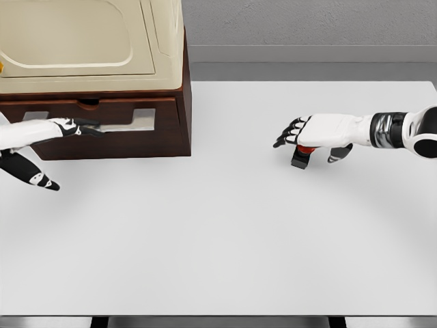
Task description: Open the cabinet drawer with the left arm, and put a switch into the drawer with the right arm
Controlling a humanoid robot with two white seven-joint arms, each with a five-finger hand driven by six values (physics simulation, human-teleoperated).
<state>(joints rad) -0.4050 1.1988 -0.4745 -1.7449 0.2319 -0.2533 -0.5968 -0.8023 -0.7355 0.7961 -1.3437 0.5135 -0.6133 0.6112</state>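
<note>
Brown drawer [95, 113] is at most slightly open; right hand [311, 133] is curling fingers around the switch [302, 154], needing firm closure before lifting; left hand [68, 127] is lying flat, fingers extended, at the drawer front.

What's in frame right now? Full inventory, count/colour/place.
cabinet: 1, dark brown wood base with a cream top, far left corner of the table.
drawer: 1, dark brown front with a silver handle, in the cabinet's base, looks at most slightly pulled out.
switch: 1, black with a red part, right of centre on the table, mostly hidden under the right hand.
table: 1, white, fills most of the view.
wall: grey, behind the table.
left hand: 1, white with black fingers, at the drawer handle; grip cannot be told.
right hand: 1, white with black fingers, curled over the switch; grasp unclear.
</note>
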